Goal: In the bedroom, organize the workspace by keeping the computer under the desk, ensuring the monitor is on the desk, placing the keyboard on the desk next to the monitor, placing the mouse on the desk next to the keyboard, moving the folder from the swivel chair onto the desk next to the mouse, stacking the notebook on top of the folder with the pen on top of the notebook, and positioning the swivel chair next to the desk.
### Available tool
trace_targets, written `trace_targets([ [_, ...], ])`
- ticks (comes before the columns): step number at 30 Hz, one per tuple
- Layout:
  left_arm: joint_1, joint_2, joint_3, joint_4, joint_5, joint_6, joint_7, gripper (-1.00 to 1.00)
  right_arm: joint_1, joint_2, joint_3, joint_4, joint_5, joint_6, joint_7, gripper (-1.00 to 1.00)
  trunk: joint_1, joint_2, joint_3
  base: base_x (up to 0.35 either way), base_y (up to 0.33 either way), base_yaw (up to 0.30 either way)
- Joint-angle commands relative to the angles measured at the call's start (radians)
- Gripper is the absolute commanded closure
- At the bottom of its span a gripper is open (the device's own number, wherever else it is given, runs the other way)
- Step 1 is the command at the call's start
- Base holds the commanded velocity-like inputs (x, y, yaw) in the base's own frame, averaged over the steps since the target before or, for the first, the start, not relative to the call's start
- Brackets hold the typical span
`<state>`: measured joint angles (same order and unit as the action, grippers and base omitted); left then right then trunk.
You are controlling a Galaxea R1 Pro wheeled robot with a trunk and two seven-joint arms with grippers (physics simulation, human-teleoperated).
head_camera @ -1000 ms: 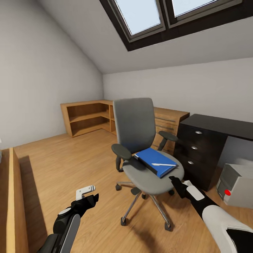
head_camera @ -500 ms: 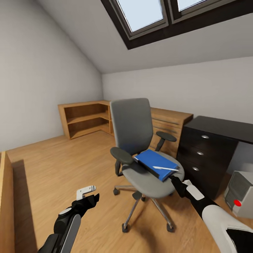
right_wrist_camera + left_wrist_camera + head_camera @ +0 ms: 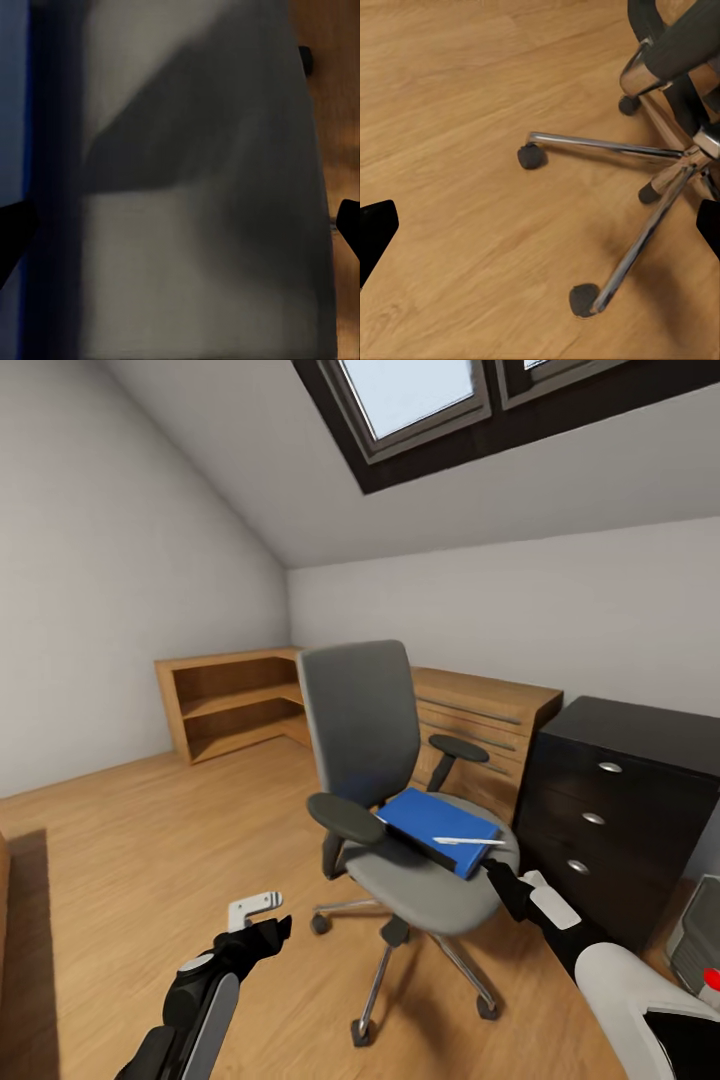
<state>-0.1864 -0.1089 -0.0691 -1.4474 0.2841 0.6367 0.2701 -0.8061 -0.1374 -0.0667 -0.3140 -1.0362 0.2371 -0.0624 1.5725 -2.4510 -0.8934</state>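
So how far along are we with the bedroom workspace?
Early. Nothing looks done: the bright blue folder lies on the grey swivel chair with the thin white pen on it, and the visible end of the glossy black desk holds nothing. In hand: the right gripper, open, nears the seat. Everything else remains.

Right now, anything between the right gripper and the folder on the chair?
Nothing visible. The right gripper sits open at the seat's front edge, right by the blue folder. The pen lies on the folder's near corner, so a grab could knock it off.
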Motion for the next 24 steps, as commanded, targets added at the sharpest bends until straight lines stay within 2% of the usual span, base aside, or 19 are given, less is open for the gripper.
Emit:
trace_targets([
  [1,-0.001,0.0,-0.001,0.0,0.011,0.003,0.009,-1.0,0.001,0.002,-0.004,0.058,-0.01,0.005,-0.005,-1.0,0.001,0.0,-0.001,0.252,0.0,0.0],
  [6,-0.001,0.0,-0.001,0.001,0.011,0.003,0.008,-1.0,0.001,0.001,-0.004,0.058,-0.01,0.005,-0.006,-1.0,0.001,0.0,-0.001,0.05,0.0,0.0],
  [12,-0.001,0.0,-0.003,0.012,0.012,0.004,0.009,-1.0,0.001,0.001,-0.004,0.058,-0.01,0.007,-0.007,-1.0,0.001,0.0,-0.001,-0.285,-0.012,0.0],
  [17,-0.001,0.0,-0.003,0.014,0.012,0.004,0.009,-1.0,0.001,0.001,-0.004,0.057,-0.011,0.01,-0.007,-1.0,0.001,0.0,-0.001,-0.04,-0.005,0.0],
  [24,-0.001,0.0,-0.003,0.015,0.012,0.004,0.009,-1.0,0.001,0.003,-0.002,0.058,-0.011,0.011,-0.007,-1.0,0.001,0.0,-0.001,-0.219,0.0,0.0],
])
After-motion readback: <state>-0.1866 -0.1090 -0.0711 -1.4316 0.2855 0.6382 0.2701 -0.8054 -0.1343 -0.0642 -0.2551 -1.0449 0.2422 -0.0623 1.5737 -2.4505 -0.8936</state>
